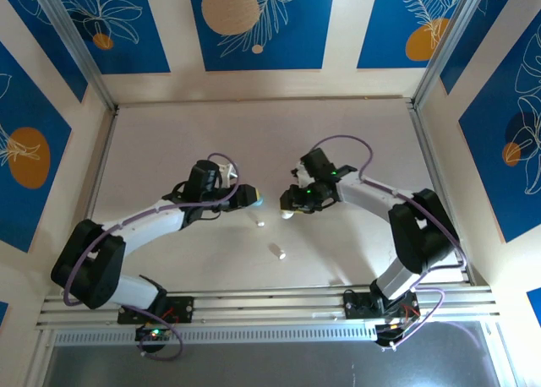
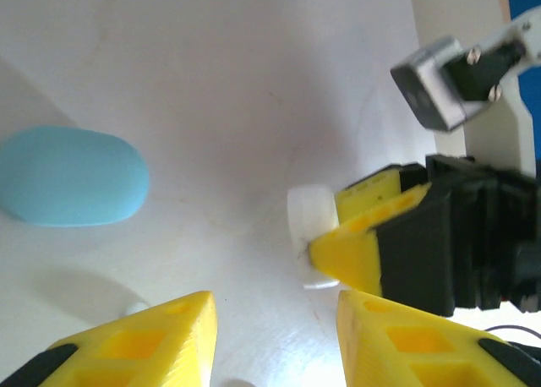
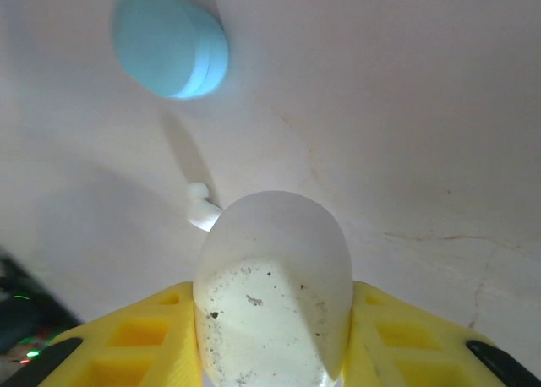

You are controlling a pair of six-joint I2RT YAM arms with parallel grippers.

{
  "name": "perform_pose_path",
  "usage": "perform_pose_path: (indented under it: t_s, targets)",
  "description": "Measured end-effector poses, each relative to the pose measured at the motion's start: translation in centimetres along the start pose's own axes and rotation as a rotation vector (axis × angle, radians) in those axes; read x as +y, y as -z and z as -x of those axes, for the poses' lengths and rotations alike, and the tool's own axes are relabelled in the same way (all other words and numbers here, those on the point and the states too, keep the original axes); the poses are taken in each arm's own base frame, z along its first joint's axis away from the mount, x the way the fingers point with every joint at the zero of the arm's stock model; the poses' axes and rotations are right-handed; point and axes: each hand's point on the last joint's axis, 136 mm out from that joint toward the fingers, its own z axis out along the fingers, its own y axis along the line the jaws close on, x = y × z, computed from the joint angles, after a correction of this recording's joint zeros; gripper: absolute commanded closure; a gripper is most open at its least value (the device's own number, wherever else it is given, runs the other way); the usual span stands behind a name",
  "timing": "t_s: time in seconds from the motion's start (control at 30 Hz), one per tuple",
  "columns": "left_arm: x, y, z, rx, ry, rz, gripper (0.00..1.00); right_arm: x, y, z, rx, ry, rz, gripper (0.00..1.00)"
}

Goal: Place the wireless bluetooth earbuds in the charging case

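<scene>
With the right end effector (image 3: 270,319) clamped on the white charging case (image 3: 270,260) and the left end effector (image 2: 272,307) half open and empty, hold the case level and bring the left to it

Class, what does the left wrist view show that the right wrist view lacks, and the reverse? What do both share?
Left wrist view: the left gripper, open, and the black body of the right gripper. Right wrist view: a tiny white earbud, clearly shaped, lying on the pale table. Both: the light blue oval case and the white oval case gripped by the right gripper.
</scene>
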Motion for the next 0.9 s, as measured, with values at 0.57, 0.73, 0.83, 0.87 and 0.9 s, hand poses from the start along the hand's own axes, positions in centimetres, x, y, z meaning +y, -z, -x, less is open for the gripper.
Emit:
perform_pose_path:
  t_s: [0.57,0.73,0.83,0.87,0.9]
  targets:
    - [-3.9,-2.9,0.5,0.012,0.071,-0.181,0.54,3.2,3.8,2.2,-0.068,-0.184,0.479,0.71]
    - [-4.2,-2.9,0.8,0.007,0.073,-0.196,0.49,3.8,4.2,2.2,-0.06,-0.186,0.524,0.72]
    - [-4.4,-2.9,0.8,0.008,0.073,-0.204,0.48,4.0,4.2,2.1,-0.053,-0.191,0.535,0.72]
    - [-4.4,-2.9,0.8,0.009,0.076,-0.204,0.48,4.1,4.3,2.1,-0.053,-0.189,0.538,0.72]
    - [-4.4,-2.9,0.8,0.009,0.077,-0.204,0.48,4.1,4.3,2.2,-0.055,-0.188,0.541,0.72]
